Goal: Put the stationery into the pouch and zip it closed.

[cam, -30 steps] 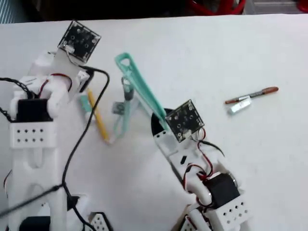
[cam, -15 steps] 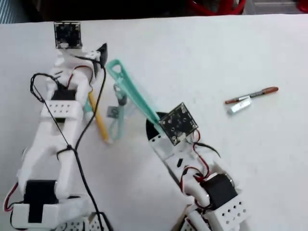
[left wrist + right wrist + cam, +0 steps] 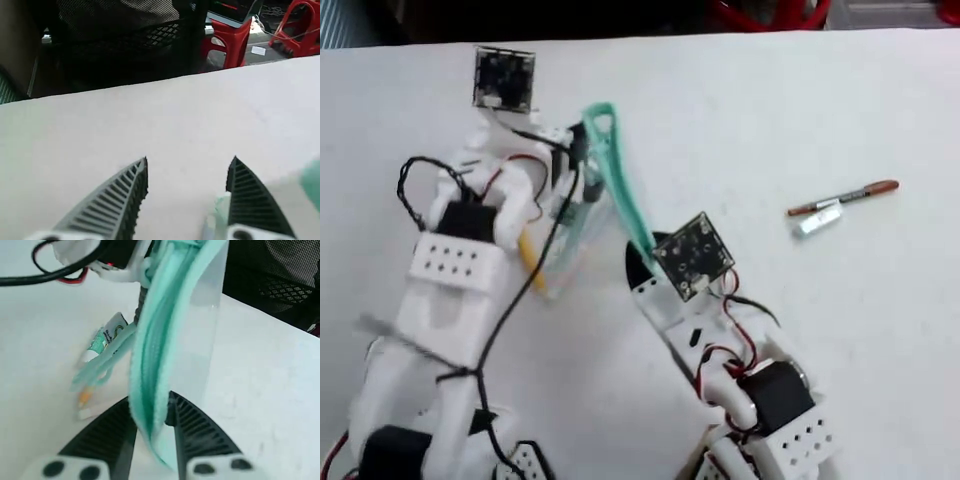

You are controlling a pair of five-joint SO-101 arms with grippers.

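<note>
A clear pouch (image 3: pixel 582 222) with a teal zipper edge (image 3: pixel 617 178) lies at the table's middle, its zipper edge lifted at an angle. My right gripper (image 3: pixel 642 256) is shut on the near end of that edge (image 3: pixel 156 370). Inside or under the pouch I see a yellow pencil (image 3: pixel 529 256) and a small green-labelled item (image 3: pixel 107 334). My left gripper (image 3: pixel 576 150) is at the pouch's far end, beside the zipper loop. Its fingers (image 3: pixel 125 192) stand open with table and a bit of something teal and clear between them. A brown pen (image 3: pixel 844 197) lies far right on the table.
A small white piece (image 3: pixel 817 223) lies next to the pen. The left arm's black cable (image 3: pixel 510 300) hangs over the table beside the pouch. The table's far edge runs close behind, with dark chairs and a red stool (image 3: pixel 231 37) beyond.
The left arm has swung right, toward the pouch's far end. The pouch's far end has shifted right and its zipper edge now stands steeper. The right arm has hardly moved.
</note>
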